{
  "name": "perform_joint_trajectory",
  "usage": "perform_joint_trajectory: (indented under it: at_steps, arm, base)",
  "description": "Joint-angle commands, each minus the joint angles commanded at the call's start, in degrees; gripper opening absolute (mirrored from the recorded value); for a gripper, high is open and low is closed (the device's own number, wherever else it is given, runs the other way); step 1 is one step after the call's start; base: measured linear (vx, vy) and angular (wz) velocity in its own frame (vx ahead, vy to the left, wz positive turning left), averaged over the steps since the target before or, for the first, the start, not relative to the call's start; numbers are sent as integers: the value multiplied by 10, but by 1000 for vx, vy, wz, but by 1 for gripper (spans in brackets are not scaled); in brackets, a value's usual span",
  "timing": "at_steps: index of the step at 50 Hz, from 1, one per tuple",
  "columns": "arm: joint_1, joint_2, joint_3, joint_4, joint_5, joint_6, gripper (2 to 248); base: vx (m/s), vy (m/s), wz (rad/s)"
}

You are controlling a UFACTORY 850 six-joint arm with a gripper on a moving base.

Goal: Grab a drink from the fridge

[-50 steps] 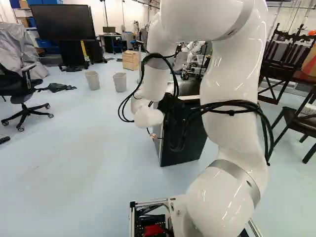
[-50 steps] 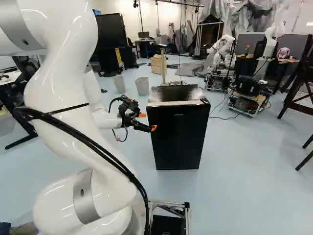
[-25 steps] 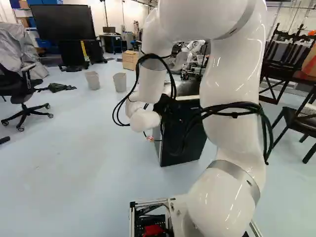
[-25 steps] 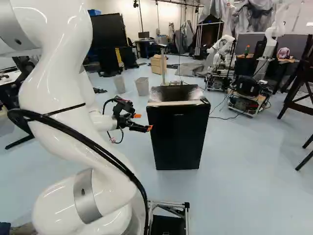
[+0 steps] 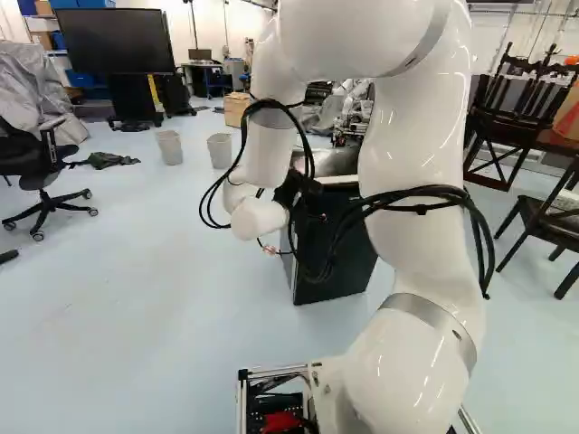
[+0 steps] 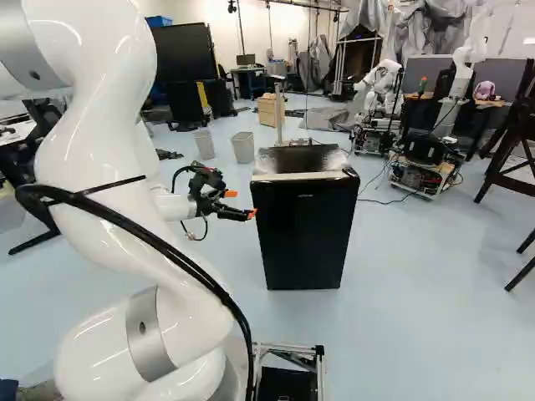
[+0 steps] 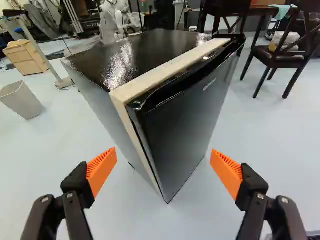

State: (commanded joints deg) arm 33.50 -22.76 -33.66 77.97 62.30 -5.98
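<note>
Hand, a single one with two orange-padded fingers, stands open, the fingers wide apart and neither pad on anything. Ahead of it, apart from the fingertips, is one black fridge, its near front corner showing between the fingers in the wrist view. The fridge has one door, which looks shut along its pale edge, so its inside is hidden and any drink in it cannot be made out. It stands upright on the floor. Beyond it, at the left of the right base view, are two grey bins, their contents too small to tell, near one pale wooden cabinet. Farther back on the other side are another robot and a wheeled cart carrying a black case. The left base view has one office chair at its left, one big dark screen behind, and dark wooden chairs at its right, well apart from the fridge.
</note>
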Motion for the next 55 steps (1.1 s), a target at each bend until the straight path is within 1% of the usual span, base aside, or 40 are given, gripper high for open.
perform_joint_trajectory:
  at_steps: [12,36,55]
  arm:
    - [-4,-11,-16,3,7,0,247]
    - [-14,-28,-43,21,21,0,247]
    - [-24,-33,-52,36,32,0,247]
  base:
    - [0,0,0]
    - [0,0,0]
    - [0,0,0]
